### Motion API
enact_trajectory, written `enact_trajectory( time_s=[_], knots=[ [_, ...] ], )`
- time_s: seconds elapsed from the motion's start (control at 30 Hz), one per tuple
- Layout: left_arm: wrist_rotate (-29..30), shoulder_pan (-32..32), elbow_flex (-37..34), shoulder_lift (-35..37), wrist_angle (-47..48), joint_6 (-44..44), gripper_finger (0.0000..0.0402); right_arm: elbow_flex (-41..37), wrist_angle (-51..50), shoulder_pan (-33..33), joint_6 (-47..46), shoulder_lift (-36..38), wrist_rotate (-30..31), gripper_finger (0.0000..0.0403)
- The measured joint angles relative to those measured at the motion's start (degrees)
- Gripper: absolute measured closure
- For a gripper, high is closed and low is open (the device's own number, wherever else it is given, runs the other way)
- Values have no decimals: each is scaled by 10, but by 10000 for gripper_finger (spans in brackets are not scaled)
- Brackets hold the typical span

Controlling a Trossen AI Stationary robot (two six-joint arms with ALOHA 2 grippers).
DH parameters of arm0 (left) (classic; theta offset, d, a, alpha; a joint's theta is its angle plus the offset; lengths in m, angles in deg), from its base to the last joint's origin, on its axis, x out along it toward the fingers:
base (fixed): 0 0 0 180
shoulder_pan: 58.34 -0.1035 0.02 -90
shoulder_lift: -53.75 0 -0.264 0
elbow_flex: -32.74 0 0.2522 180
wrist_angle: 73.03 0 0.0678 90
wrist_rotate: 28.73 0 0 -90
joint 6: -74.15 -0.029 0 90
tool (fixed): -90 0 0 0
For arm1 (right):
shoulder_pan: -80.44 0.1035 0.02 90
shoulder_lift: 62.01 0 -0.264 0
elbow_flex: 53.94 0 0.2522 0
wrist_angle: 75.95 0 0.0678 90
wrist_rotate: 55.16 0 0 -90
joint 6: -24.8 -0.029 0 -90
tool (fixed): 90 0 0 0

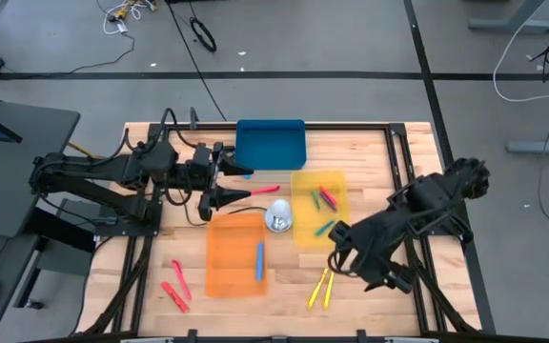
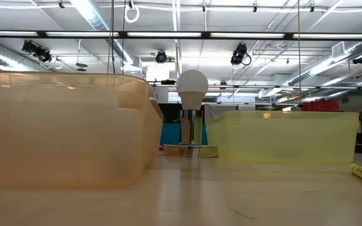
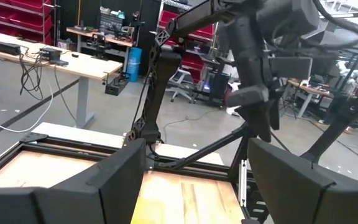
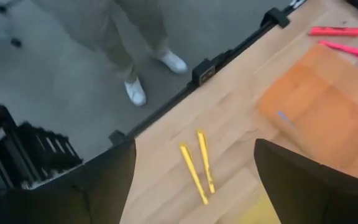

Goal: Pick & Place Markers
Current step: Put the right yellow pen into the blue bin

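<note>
Markers, short thin pen-like sticks in several colours, are partly sorted and partly still loose on the wooden table (image 1: 370, 152). Inside the translucent yellow rectangular tray (image 1: 336, 233) lie several of them, red, green and a light blue one among them (image 1: 325, 199). The translucent orange rectangular tray (image 1: 222, 276) holds a single light blue marker (image 1: 260, 261). The opaque blue tray (image 1: 271, 143) at the far side shows nothing inside from above. A small white bulb-shaped object on a shiny base (image 1: 279, 217) stands between the orange and yellow trays.

Still loose are two yellow markers (image 1: 321, 288) lying side by side near the front edge, two red markers (image 1: 176, 289) beside the orange tray's outer side, and one red marker (image 1: 263, 191) near the left arm.

The right gripper (image 4: 194, 180) hangs above the pair of yellow markers, jaws spread wide and grasping nothing; its wrist view looks down on them between the fingers. The left gripper (image 1: 241, 195) sits close to the blue tray and the lone red marker, jaws parted and holding nothing.

By my reckoning roughly half the job is done: at least five markers remain on the bare table, and the yellow pair looks like the right arm's likely next target.
</note>
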State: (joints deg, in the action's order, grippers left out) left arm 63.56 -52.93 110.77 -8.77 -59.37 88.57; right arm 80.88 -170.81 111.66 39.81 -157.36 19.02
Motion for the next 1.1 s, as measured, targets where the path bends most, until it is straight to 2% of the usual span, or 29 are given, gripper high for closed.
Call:
enact_trajectory(
  time_s=[0.3, 0.7, 1.1],
  knots=[
    [4, 0, 0, 0, 1, 23, 115, 0, -40, 12, 36, -38, 70, 76],
    [-20, 1, 0, 0, 89, 47, 115, 0, -68, 21, 50, -89, 109, 76],
    [-22, 1, 0, 0, 90, 60, 115, -2, -88, 34, 50, -95, 151, 76]
  ],
)
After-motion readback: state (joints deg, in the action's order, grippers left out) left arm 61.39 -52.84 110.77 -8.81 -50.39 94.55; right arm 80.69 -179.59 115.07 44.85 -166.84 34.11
